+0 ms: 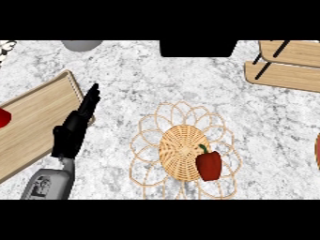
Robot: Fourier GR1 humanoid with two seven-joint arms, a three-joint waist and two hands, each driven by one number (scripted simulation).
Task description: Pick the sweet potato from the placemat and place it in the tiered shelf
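One robot hand (pixel 76 126), the left, shows at the lower left over the marble counter (pixel 190 79), its fingers straight and pressed together, pointing up-right beside a wooden board (pixel 31 126) and holding nothing. On the woven placemat (pixel 183 150) lies the red sweet potato (pixel 209 165), at the lower right of its solid middle. The tiered shelf (pixel 294 65) stands at the upper right, well apart from both.

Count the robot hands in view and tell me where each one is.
1. The left hand shows at the view's left, fingers straight, over the counter beside the wooden board. The right hand is out of view.
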